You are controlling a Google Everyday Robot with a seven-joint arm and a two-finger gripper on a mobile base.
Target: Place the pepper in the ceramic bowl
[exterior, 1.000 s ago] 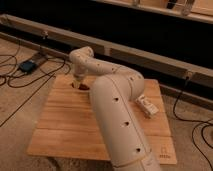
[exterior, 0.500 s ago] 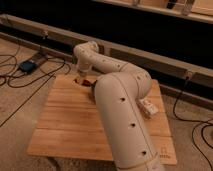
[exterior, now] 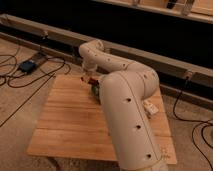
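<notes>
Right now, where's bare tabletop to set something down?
Free: the wooden table's left half and near edge, left of the arm. Crowded: the far edge, where the tool hangs shut, and the right edge by the white object.

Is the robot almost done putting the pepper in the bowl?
Hard to say. The gripper is shut and hangs just above the far side of the wooden table. There's something small and reddish right under it, maybe the pepper, but I can't tell if it's held. A bit of green, likely the ceramic bowl, peeks from behind the arm. Nothing shows the pepper inside yet.
</notes>
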